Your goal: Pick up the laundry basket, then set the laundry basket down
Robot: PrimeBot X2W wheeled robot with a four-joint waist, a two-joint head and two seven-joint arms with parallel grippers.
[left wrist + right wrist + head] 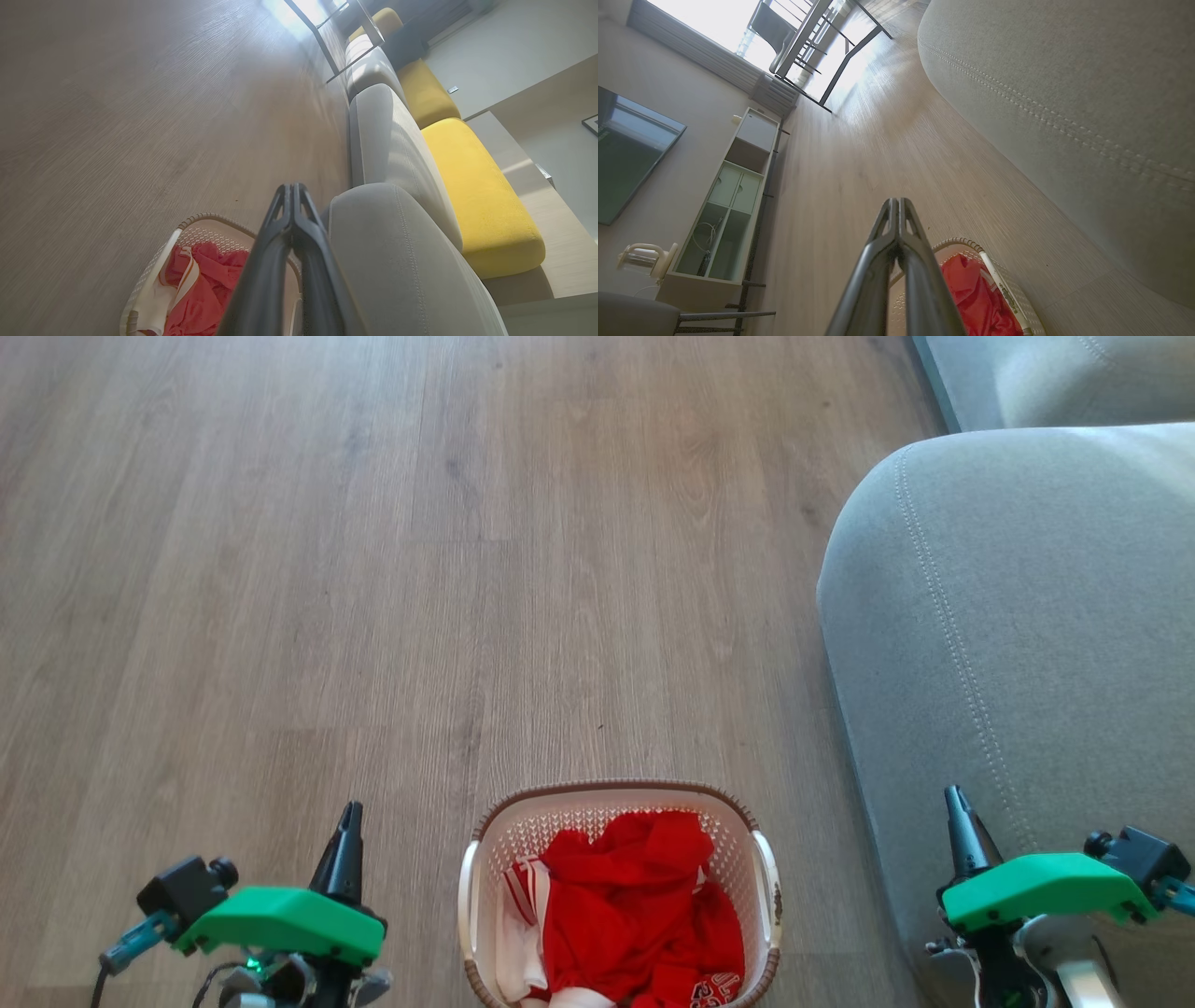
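The laundry basket rests on wood floor beside a grey sofa, left end effector and right end effector closed.

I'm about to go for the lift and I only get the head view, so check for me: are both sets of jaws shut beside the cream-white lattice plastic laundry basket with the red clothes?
Observer: Yes. The wrist views show the left jaws' dark fingers pressed together, and the right jaws' dark fingers too.
Operator: What lies past the grey fabric sofa arm?
Observer: Bright yellow cushions sit beside the sofa's grey seat cushions.
Operator: And across the wood-look floor from it?
Observer: A pale open shelf cabinet and a dark flat wall screen.
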